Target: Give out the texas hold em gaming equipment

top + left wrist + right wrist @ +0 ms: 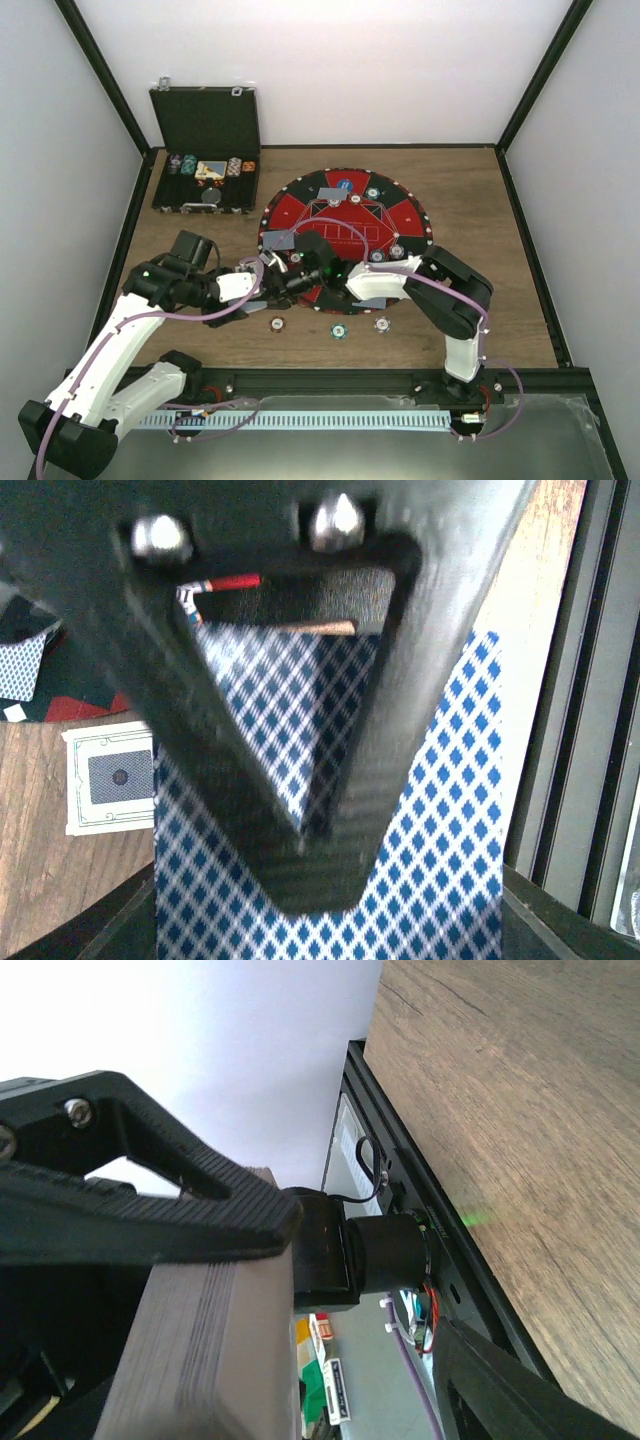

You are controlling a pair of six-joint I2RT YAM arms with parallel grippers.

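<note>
Case [205,122] left of mat [402,214], left gripper [241,300] seemingly masking deck [440,860]

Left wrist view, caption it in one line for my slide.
Left gripper clamps a blue-checked card deck; a loose card lies face down on the wooden table.

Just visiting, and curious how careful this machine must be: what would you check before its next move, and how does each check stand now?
1. Left tool holds the deck: ok, shut on it.
2. Right tool is at the deck: ok, one finger lies across its top, jaws apart.
3. How much of the deck the right tool will lift: cannot tell.
4. Three chips on the table lie apart from both tools: ok.
5. Case lid is up: ok.
</note>
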